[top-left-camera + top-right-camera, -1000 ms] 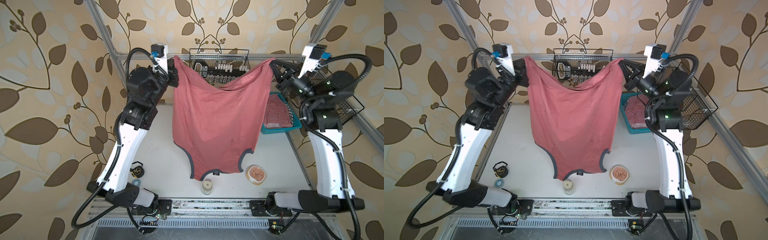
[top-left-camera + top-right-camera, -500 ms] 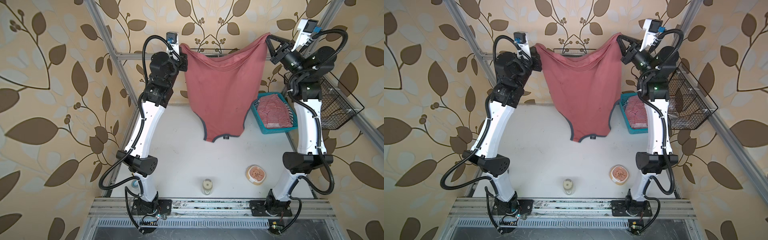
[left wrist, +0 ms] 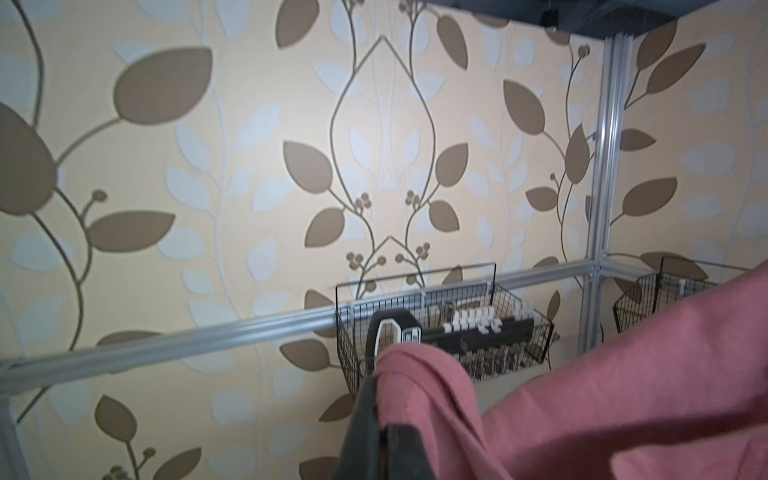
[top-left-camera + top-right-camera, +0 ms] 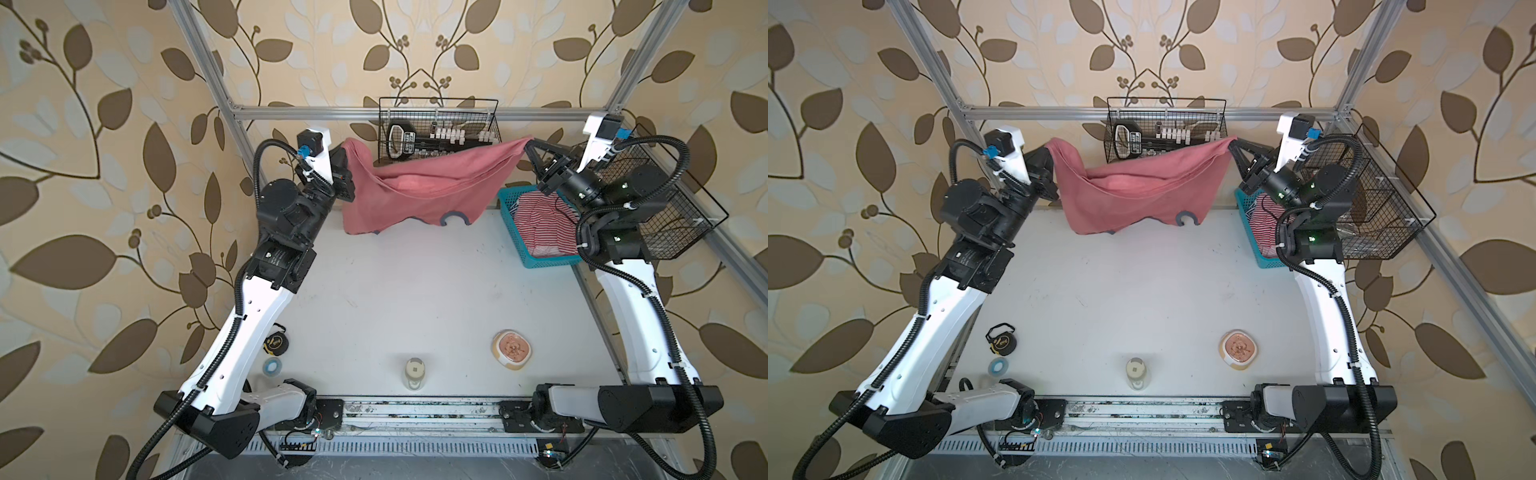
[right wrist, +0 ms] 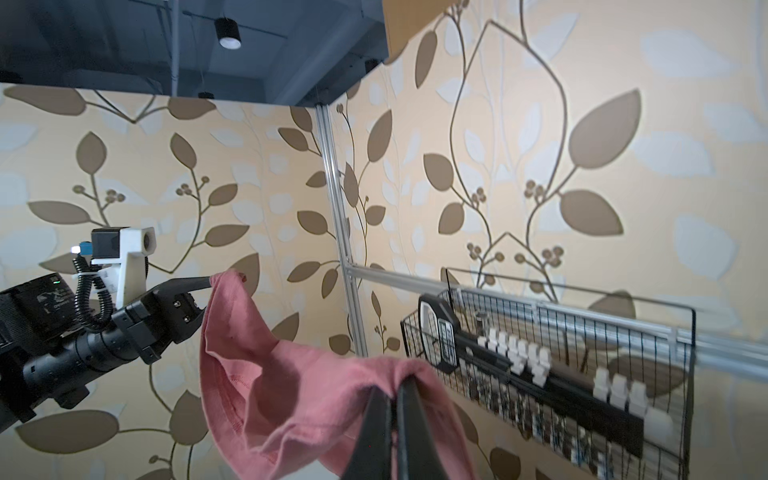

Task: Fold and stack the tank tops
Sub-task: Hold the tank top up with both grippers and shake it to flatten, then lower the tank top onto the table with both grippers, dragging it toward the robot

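left gripper (image 4: 345,144) being pressed together on the red top (image 4: 415,191), left corner | right gripper (image 4: 528,144) being clamped on its right corner | red top being held slung between them, sagging over the table's (image 4: 415,299) far edge | striped top (image 4: 540,224) being kept in the basket (image 4: 548,262), far right

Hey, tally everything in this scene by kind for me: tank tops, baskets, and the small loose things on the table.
Tank tops: 2 (red tank top, striped tank top)
Baskets: 3 (back wire basket, side wire basket, teal basket)
Small loose things: 4 (tape measure, tape roll, bottle, bowl)
Total: 9
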Available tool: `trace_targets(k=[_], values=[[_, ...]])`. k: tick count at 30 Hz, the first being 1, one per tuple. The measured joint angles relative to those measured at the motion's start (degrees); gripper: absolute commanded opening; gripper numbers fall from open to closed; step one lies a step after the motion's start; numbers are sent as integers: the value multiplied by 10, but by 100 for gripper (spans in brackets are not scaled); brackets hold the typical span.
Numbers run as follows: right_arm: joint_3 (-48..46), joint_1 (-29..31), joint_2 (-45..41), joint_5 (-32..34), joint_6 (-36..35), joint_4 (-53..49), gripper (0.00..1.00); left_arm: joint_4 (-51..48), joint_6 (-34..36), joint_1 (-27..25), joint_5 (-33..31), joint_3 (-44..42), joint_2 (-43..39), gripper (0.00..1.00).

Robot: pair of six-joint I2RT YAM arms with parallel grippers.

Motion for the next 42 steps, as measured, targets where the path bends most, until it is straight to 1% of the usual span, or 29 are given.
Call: trace_targets(k=[4,7,12,14,18,24,28,30,33,36,38,42], values=[[-12,4,3,-1,-17,-33,0,-19,-7,0,-1,-20,41,0],[-12,5,-2,-2,-24,-34,0,-27,-10,0,-1,-19,51,0],[4,5,-21,-2,-36,-59,0,-49,-16,0,10,38,48,0],[18,6,-38,-2,-43,-72,0,-55,-24,0,21,66,40,0],[49,7,-100,-3,-60,-90,0,-59,-49,0,57,113,2,0],[118,7,-181,-4,-83,-90,0,-44,-81,0,92,166,-60,0],[161,8,-195,-4,-93,-90,0,-36,-84,0,100,188,-73,0],[167,8,-193,-4,-94,-96,0,-34,-81,0,99,198,-72,0],[162,8,-178,-3,-92,-111,0,-34,-73,0,94,198,-59,0],[129,9,-156,2,-86,-119,0,-32,-66,0,75,190,-28,0],[95,11,-140,9,-83,-122,0,-30,-60,0,63,179,0,0],[31,15,-96,25,-81,-129,0,-19,-53,0,37,149,84,0]])
